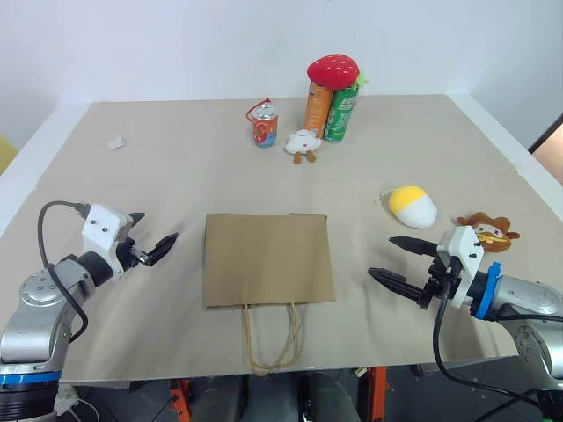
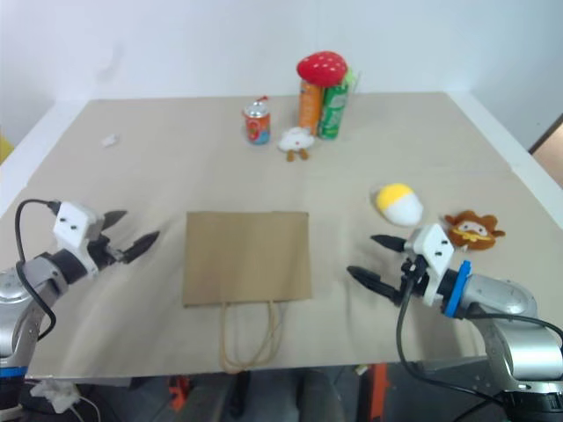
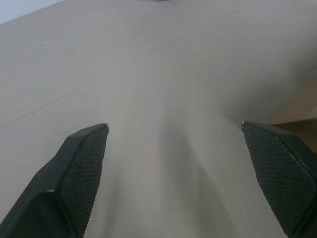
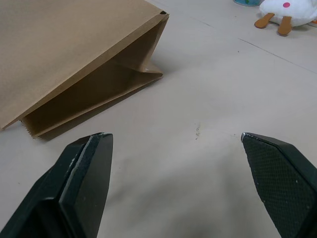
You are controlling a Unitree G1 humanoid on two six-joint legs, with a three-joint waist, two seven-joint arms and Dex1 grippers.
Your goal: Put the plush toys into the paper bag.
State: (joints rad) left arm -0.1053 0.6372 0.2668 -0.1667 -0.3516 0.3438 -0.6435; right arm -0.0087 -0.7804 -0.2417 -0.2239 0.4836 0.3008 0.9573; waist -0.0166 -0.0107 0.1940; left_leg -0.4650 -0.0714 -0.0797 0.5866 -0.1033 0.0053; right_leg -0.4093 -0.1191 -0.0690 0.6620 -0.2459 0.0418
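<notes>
We note the flat brown kraft paper bag (image 1: 268,260) at frame centre, its cord handles reaching the table's near edge, yellow-and-white egg-shaped plush (image 1: 413,206) just above the spread, empty right gripper (image 1: 400,261), brown monkey-like plush (image 1: 488,232) partly hidden behind that wrist, left gripper (image 1: 151,235) spread, empty, left of the bag.

Bare table (image 1: 158,167) is lying open around the flat bag (image 1: 268,259), and both grippers are hovering over it with nothing between them and the bag. The egg toy (image 1: 413,206) and monkey (image 1: 488,231) are sitting apart, reachable from above. Cans (image 1: 332,107) are crowding the far edge.
</notes>
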